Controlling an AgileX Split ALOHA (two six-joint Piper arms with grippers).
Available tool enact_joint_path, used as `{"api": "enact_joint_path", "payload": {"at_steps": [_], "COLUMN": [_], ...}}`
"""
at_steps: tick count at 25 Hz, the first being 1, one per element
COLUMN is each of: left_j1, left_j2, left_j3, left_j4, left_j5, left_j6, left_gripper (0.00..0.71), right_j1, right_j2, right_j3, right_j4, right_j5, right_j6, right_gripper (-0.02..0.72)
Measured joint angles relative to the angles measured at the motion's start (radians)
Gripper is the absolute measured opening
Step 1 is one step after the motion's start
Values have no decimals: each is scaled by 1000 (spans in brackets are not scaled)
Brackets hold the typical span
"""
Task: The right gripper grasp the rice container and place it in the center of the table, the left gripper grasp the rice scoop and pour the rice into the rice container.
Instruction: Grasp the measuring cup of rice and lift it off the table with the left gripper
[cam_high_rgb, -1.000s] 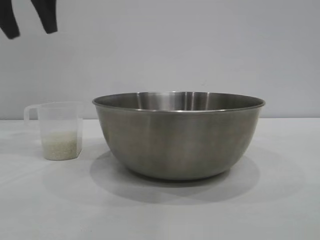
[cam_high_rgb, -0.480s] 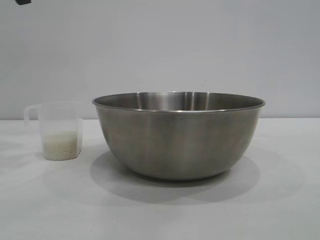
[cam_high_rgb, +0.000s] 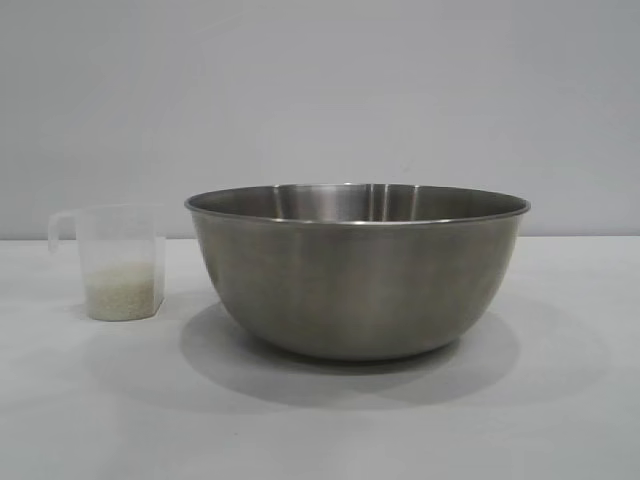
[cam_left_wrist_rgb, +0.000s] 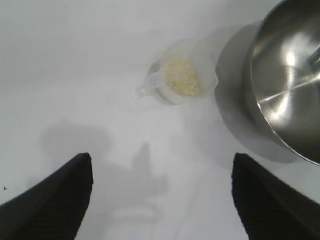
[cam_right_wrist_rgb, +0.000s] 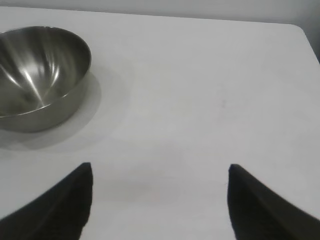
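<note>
**Bowl mid-table, scoop beside it, both claws empty**

The rice container (cam_high_rgb: 357, 270), a big steel bowl, stands upright on the table (cam_high_rgb: 560, 420), roughly at its middle in the exterior view. Just beside it, on that view's left and not touching it, the rice scoop (cam_high_rgb: 118, 262) stands upright too, its loop handle turned away from the bowl. The rice (cam_high_rgb: 124, 290) lies as a shallow pale layer in the bottom of the scoop. From the left wrist camera the bowl's shiny inside looks bare, though only part of it shows there, so I can't be sure of the rest.

Neither arm shows in the exterior view. The left gripper (cam_left_wrist_rgb: 162, 197) hangs above the bare table, near the scoop but clear of it, fingers (cam_left_wrist_rgb: 60, 200) spread wide apart with nothing between them; its shadow falls on the white surface below. The right gripper (cam_right_wrist_rgb: 160, 200) is parked off to the bowl's other side, well apart from it, over open tabletop. Its fingers (cam_right_wrist_rgb: 260, 205) are likewise spread and hold nothing. The bowl throws a soft shadow on the table around its base.
</note>
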Motion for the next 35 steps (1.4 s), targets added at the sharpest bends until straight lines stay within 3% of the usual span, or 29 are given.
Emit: {"api": "enact_joint_path", "payload": {"at_steps": [7, 16, 18, 24, 27, 35], "left_j1": [0, -7, -37, -199, -256, -276], "left_j2": [-114, -117, -117, -117, -117, -117], "left_j3": [225, 472, 510, 619, 670, 697], "left_j4": [-44, -335, -362, -385, -385, -389], "left_j5": [-210, -526, -607, -873, -1001, -1051], "left_j6": [34, 261, 281, 290, 292, 292], "left_gripper": [517, 517, 517, 517, 517, 517], "right_j1": [0, 0, 0, 0, 0, 0], "right_j2": [0, 0, 0, 0, 0, 0], "right_j3": [0, 0, 0, 0, 0, 0], "right_j4": [0, 0, 0, 0, 0, 0], "right_j5": [0, 0, 0, 0, 0, 0], "right_j6": [0, 0, 0, 0, 0, 0], "right_gripper": [480, 480, 480, 480, 480, 480]}}
